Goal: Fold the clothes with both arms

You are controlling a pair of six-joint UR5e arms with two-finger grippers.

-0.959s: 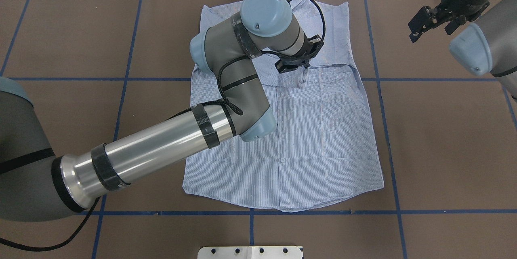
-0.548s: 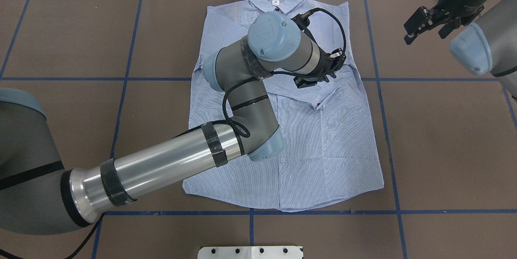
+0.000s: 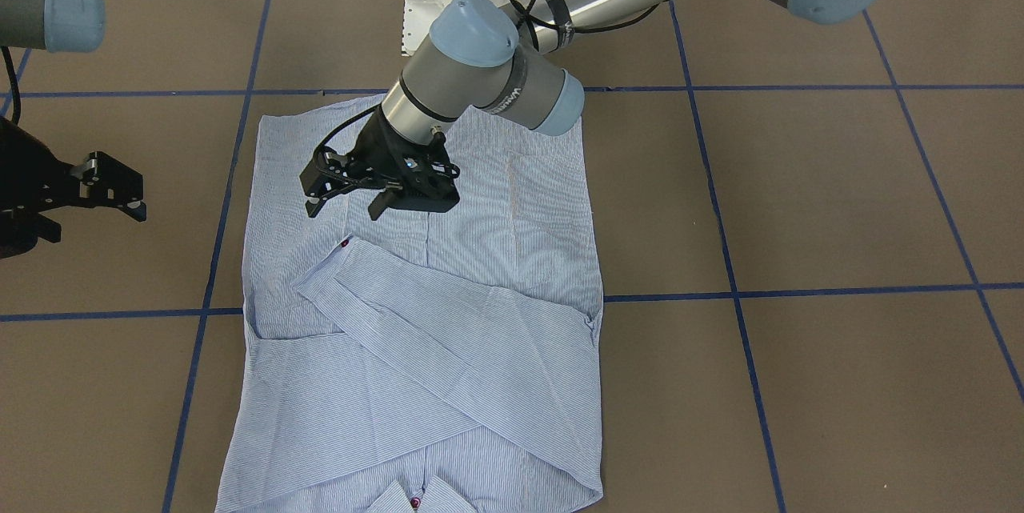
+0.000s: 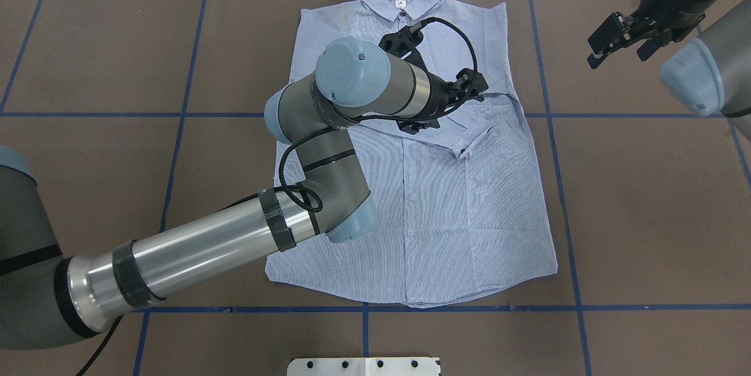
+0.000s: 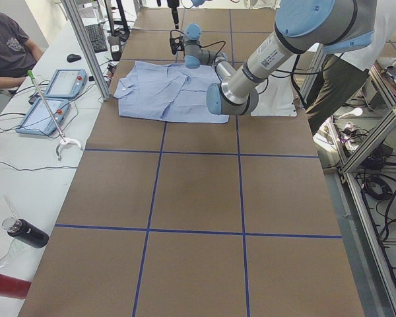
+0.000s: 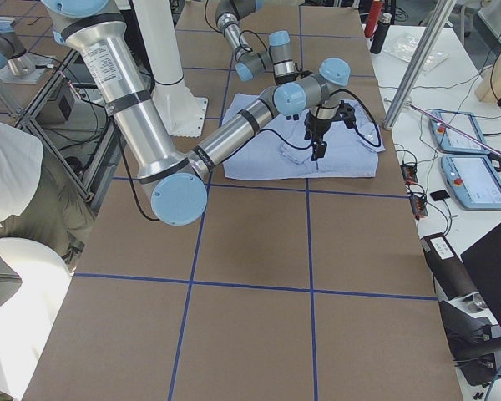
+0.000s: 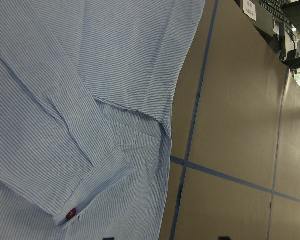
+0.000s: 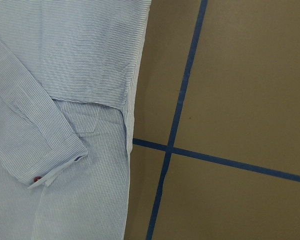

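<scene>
Grey-silver arms (image 4: 193, 247), light-blue caps (image 4: 352, 71), black cables (image 4: 466, 50)

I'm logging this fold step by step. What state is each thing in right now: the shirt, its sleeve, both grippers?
shirt: flat on the table, front up, placket closed, hem not yet folded.
sleeve: folded diagonally across the chest, cuff lying free.
left gripper: open, empty, above the shirt.
right gripper: open, empty, beside the shirt.

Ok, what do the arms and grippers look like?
Left arm and right arm: grey tubes with light-blue joint caps. The left shows a silver section with black bands and a looping black cable. Left gripper and right gripper: black, two jaws each.
</scene>
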